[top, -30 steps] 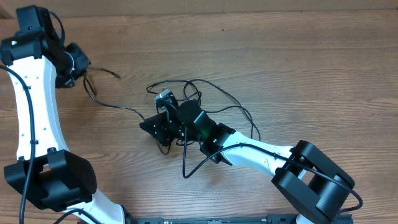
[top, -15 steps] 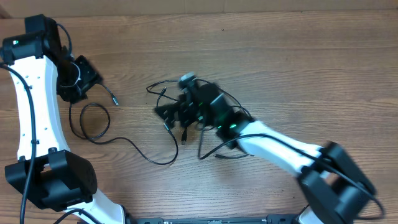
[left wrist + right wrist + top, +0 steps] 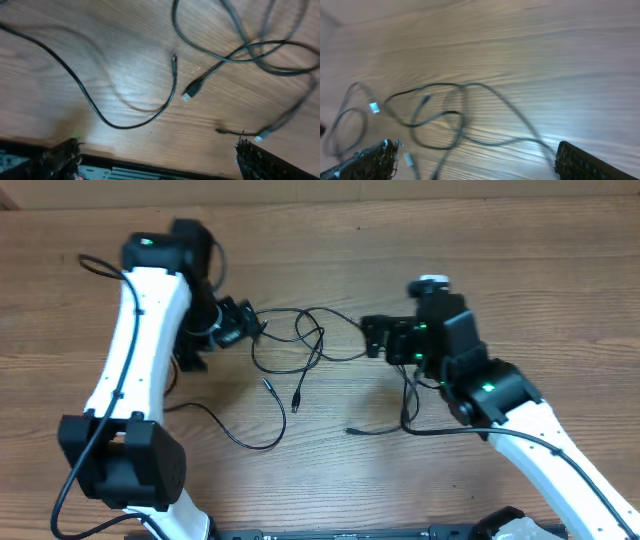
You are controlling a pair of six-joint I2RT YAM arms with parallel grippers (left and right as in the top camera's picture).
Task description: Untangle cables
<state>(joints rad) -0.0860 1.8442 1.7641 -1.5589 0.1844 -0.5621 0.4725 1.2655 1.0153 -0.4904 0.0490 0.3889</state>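
Where the cables (image 3: 308, 332) lie on the table (image 3: 520, 270), we see two plug ends (image 3: 296, 402) pointing toward us, the rest strung left to right behind; flanking the cables, left gripper (image 3: 248, 325) and right gripper (image 3: 368, 338) gape wide, holding nothing.

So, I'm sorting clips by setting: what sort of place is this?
Probably a robotics lab bench: a wooden table, a white left arm and right arm, and thin black cables strewn between them.

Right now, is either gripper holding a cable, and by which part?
Nothing is held: the left gripper and right gripper both stand open above the cables.
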